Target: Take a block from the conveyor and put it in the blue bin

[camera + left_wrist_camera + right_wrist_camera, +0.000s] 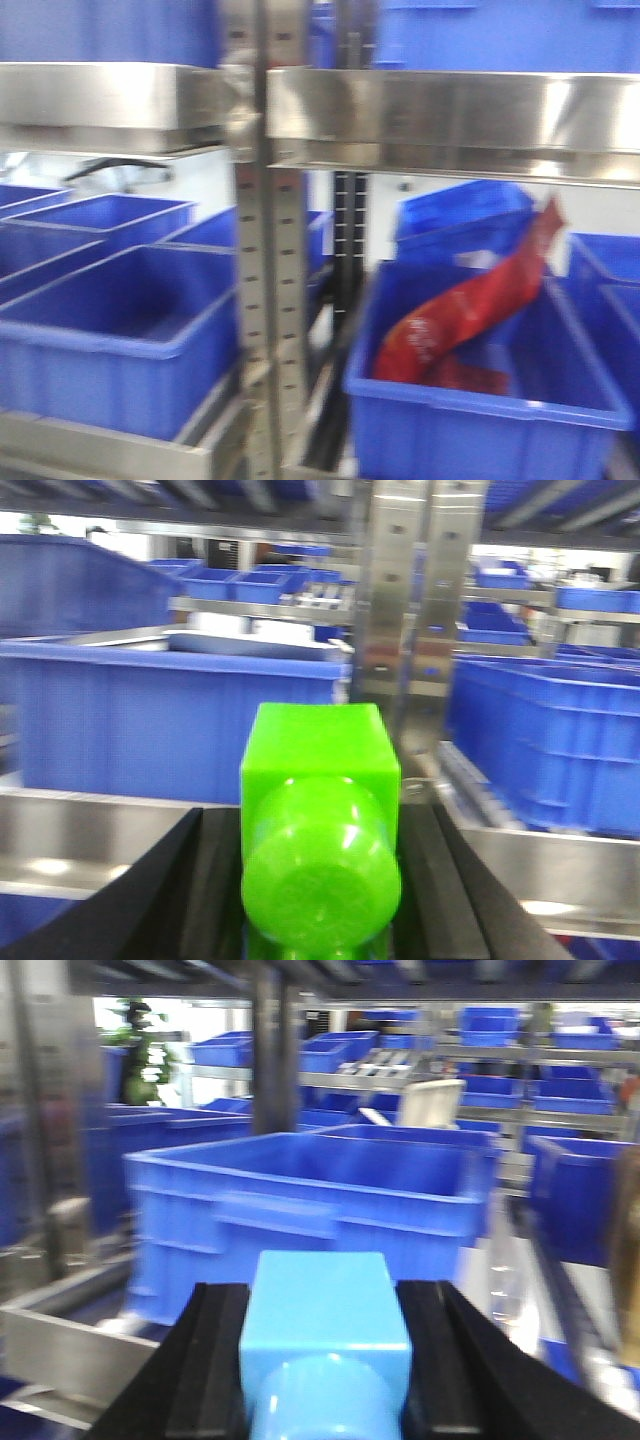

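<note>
My left gripper (320, 825) is shut on a bright green block (320, 810) with a round stud facing the camera; its black fingers (215, 880) press both sides. It faces a blue bin (170, 720) on a steel shelf. My right gripper (325, 1335) is shut on a light blue block (325, 1330) between black fingers (215, 1360), in front of an open blue bin (310, 1200). The conveyor is out of view. Neither gripper shows in the front view.
The front view shows steel shelving with an upright post (265, 250), an open blue bin at left (120, 330) and a blue bin at right (490, 400) holding a red packet (470, 305). More blue bins (550, 740) line the shelves.
</note>
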{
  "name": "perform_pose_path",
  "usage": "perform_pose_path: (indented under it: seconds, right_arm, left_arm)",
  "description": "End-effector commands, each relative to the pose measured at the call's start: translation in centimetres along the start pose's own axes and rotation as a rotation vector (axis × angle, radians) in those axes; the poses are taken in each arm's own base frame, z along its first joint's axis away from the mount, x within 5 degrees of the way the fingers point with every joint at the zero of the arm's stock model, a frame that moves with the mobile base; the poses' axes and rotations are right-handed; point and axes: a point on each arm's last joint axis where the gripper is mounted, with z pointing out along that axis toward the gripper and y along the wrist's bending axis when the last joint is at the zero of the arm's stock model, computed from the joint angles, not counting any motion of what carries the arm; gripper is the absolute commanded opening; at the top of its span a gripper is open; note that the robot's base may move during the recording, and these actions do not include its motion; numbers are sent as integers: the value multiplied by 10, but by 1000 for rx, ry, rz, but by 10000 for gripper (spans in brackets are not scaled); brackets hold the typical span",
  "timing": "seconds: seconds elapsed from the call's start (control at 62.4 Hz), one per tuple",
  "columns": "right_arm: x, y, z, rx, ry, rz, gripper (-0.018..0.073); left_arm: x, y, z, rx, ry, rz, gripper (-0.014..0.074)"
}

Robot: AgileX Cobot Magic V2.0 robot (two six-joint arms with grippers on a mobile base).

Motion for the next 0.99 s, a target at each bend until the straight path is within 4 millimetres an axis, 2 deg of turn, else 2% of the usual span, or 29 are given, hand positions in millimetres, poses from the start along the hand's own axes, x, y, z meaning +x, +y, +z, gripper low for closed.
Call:
perform_pose_path:
  seconds: [0.0, 0.977]
  right_arm:
    - [-2, 0, -1, 1, -23, -4, -167]
    - [-2, 0, -1, 1, -23, -4, -167]
  left_arm:
    - [-6, 1, -2, -6, -36, -8, -111]
    - [-6, 1, -2, -6, -36, -8, -111]
